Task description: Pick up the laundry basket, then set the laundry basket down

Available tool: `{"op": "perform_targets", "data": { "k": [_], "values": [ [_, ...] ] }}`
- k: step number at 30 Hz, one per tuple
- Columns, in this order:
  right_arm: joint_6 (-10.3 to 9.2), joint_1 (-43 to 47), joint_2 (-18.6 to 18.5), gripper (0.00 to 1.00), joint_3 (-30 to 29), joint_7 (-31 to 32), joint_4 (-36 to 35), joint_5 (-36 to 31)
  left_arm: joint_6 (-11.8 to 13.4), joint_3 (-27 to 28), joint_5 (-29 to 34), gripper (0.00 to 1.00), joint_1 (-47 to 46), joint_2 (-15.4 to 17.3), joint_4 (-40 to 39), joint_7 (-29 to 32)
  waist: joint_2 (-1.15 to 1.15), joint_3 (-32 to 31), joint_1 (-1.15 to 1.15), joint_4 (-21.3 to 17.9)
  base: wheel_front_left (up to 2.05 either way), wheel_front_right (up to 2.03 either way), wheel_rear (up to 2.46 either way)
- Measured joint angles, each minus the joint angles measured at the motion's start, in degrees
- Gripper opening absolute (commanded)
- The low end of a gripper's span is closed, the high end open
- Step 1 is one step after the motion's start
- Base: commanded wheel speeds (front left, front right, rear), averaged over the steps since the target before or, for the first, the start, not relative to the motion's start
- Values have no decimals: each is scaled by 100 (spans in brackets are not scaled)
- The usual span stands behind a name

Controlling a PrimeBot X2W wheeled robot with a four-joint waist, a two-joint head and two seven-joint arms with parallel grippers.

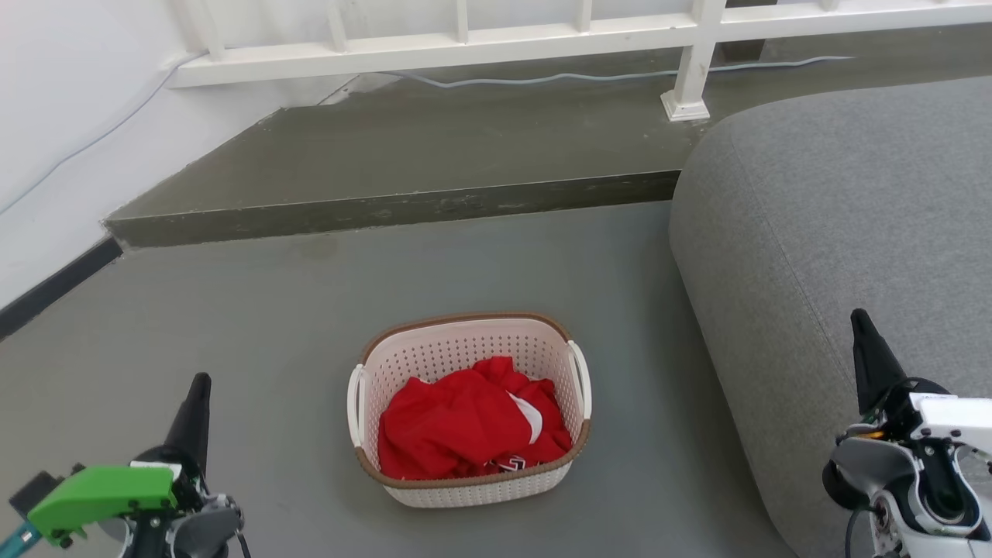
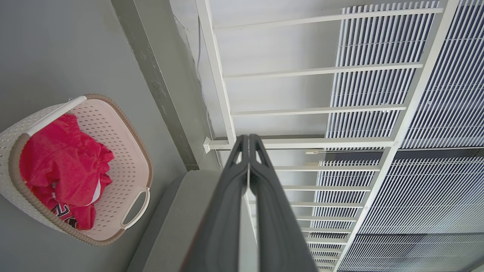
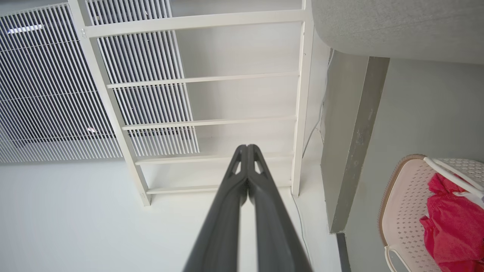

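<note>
1. Nearest, the left tool (image 1: 198, 387) and right tool (image 1: 862, 324) stand low at either side. Each has its fingers pressed together and holds nothing; both wrist views show the seam shut.
2. The basket (image 1: 457, 349) sits on the floor (image 1: 232, 310) between them, well apart from both, with a red cloth (image 1: 465, 422) heaped inside.
3. Risk: shut fingers cannot take a handle. Sent down as they are, they would likely shove the light basket across the floor.
4. Risk: a lift by the left handle (image 1: 356, 407) or the right handle (image 1: 581, 380) alone would probably tip the basket and spill the cloth.
5. Risk: the sofa (image 1: 837, 232) lies near the basket's right side, so the right tool may brush it on the way in.
6. Farther off, the step (image 1: 387, 205) and railing (image 1: 465, 46) are well apart from the basket and seem no hazard.
7. Views: the head view gives the handles from above as thin strips, while the left wrist view shows the right handle's open loop, which I judge leaves room for a finger. The left wrist view also catches dark print on the cloth, too small to read.
8. The right wrist view cuts the basket at its edge, yet shows a slatted panel (image 3: 45, 83) behind the railing, where the head view stops at the lower bars.
</note>
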Motion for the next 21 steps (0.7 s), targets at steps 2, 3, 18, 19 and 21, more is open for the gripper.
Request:
{"op": "perform_targets", "data": {
  "k": [2, 3, 18, 19, 21],
  "values": [
    [-14, 35, 15, 0, 4, -5, 54, 3, 2, 0, 1, 0, 26, -19, 65, 0, 0, 0, 0, 0, 0, 0, 0],
    [-16, 93, 43, 0, 7, -5, 122, 3, 4, -3, 1, 0, 75, -46, 130, 0, 0, 0, 0, 0, 0, 0, 0],
    [-18, 261, 140, 100, 163, -145, 114, -142, 5, -19, 33, 100, 231, -107, 121, -162, 0, 9, 0, 2, 0, 0, 0],
    [-18, 260, 138, 100, 181, -166, 102, -187, 5, -26, 63, 100, 230, -107, 94, -194, 0, 10, 0, 2, 0, 0, 0],
    [-18, 258, 138, 100, 205, -193, 87, -236, 5, -34, 81, 100, 227, -103, 69, -231, 0, 11, 0, 3, 0, 0, 0]
  ]
}}
